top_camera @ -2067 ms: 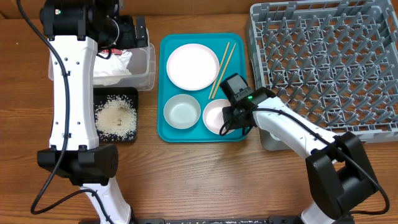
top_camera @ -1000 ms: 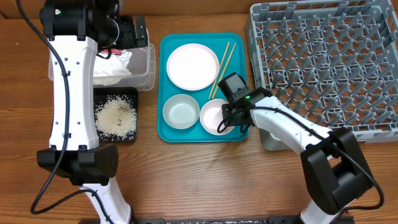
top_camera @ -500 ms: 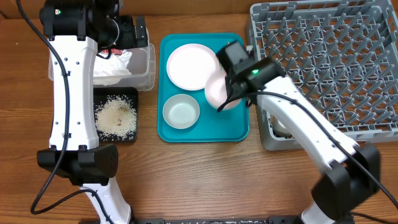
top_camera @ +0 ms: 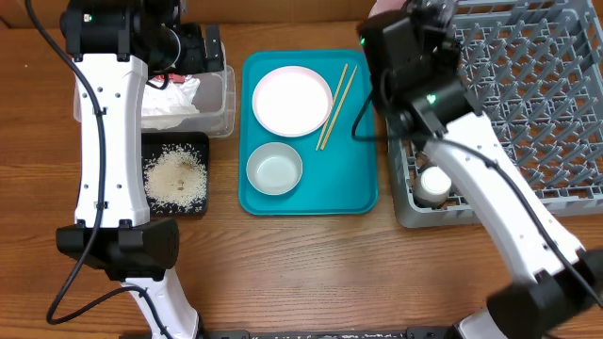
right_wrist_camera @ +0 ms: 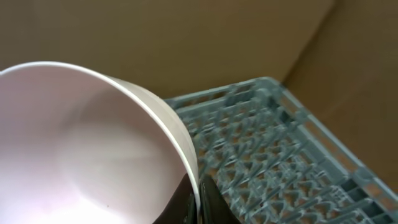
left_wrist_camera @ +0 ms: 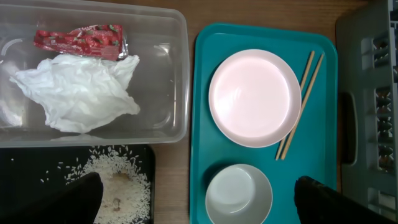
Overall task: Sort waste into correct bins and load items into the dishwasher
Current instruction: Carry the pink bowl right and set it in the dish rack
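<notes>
Right gripper (right_wrist_camera: 198, 198) pinched tight on rim of white bowl (right_wrist_camera: 93, 149), grey dish rack (right_wrist_camera: 267, 149) corner under it. Left gripper (left_wrist_camera: 202, 200) spread wide, empty. Clear tub (left_wrist_camera: 168, 74) with red wrapper (left_wrist_camera: 81, 40) and napkin (left_wrist_camera: 78, 90) sits below it, plate off to one side.

This is looking like a robotics lab mocking up a kitchen clean-up station: a white left arm (top_camera: 105, 141) and right arm (top_camera: 495, 193) are reaching over a wood-grain counter (top_camera: 301, 273), a grey dish rack (top_camera: 528, 94) and teal tray (top_camera: 363, 202) are sitting on it, and plain brown board (right_wrist_camera: 155, 37) is backing it.
</notes>
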Motion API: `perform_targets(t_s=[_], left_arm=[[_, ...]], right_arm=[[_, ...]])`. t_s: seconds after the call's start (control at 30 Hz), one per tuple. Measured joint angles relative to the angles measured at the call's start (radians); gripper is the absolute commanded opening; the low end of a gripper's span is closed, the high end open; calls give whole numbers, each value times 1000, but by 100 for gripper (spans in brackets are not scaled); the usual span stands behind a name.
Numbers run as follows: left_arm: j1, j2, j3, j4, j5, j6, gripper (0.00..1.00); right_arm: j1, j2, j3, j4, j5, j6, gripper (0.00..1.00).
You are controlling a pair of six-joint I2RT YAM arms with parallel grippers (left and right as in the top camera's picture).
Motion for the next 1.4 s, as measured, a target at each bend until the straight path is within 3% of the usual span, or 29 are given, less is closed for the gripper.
perform_targets(t_s=[0.13, 0.4, 0.6, 1.07, 1.4], left_arm=[[0, 0, 0, 0, 0, 0, 100], [0, 0, 0, 0, 0, 0, 100], [0, 0, 0, 0, 0, 0, 100], [0, 0, 0, 0, 0, 0, 100], [0, 0, 0, 0, 0, -3, 100]], right_arm=[[-91, 109, 0, 177, 41, -141, 4], [-180, 294, -2, 527, 64, -583, 4], [-181, 390, -2, 608, 64, -823, 4], [-208, 492, -2, 737, 36, -984, 4], [-205, 516, -2, 777, 29, -1006, 5]])
